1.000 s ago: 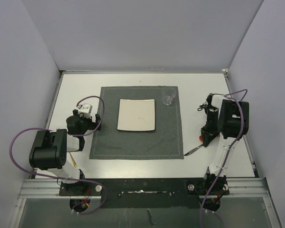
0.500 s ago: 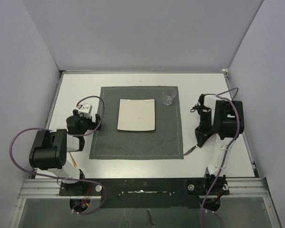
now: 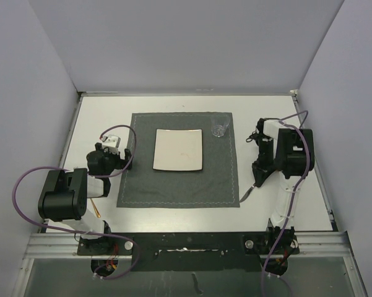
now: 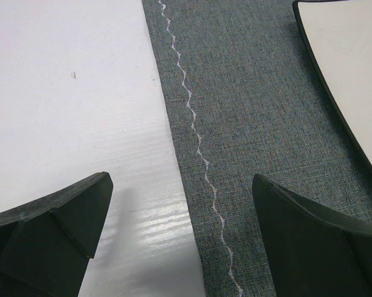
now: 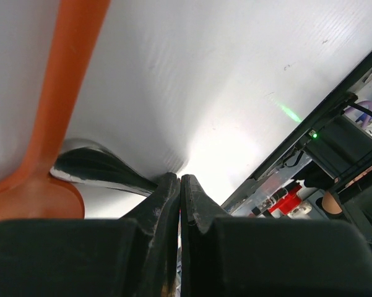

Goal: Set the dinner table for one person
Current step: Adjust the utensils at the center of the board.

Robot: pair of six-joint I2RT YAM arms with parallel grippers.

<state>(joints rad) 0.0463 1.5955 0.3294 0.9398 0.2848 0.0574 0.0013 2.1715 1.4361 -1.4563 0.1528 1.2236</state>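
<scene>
White walls close in on three sides of the dinner table (image 3: 173,105), a broad pale surface that fills the view from the far wall to the black front rail (image 3: 186,244) by the arm bases. A dark grey placemat (image 3: 179,185) with a pale stitched border lies at its middle. On the mat's far half rests a white square plate (image 3: 178,150), and a small clear glass (image 3: 219,127) stands upright in the mat's far right corner, just beside the plate but apart from it.

The left pincer (image 4: 181,192) is released, its two dark fingers (image 4: 56,229) spread wide. It hangs low over the mat's left edge — one finger above bare white surface, the other above the cloth, with the plate's rim showing at the right of the wrist view. Nothing sits between the fingers.

The right pincer (image 5: 179,182) is clenched, its tips pressed together, low over the surface just off the mat's right edge. A silvery knife (image 3: 246,193) slants from under it toward the mat's near right corner. The wrist view shows an orange utensil (image 5: 62,80) lying apart from the tips, off to their left, and a dark blade-like shape reaching them — whether the tips actually pinch that shape I cannot tell.
</scene>
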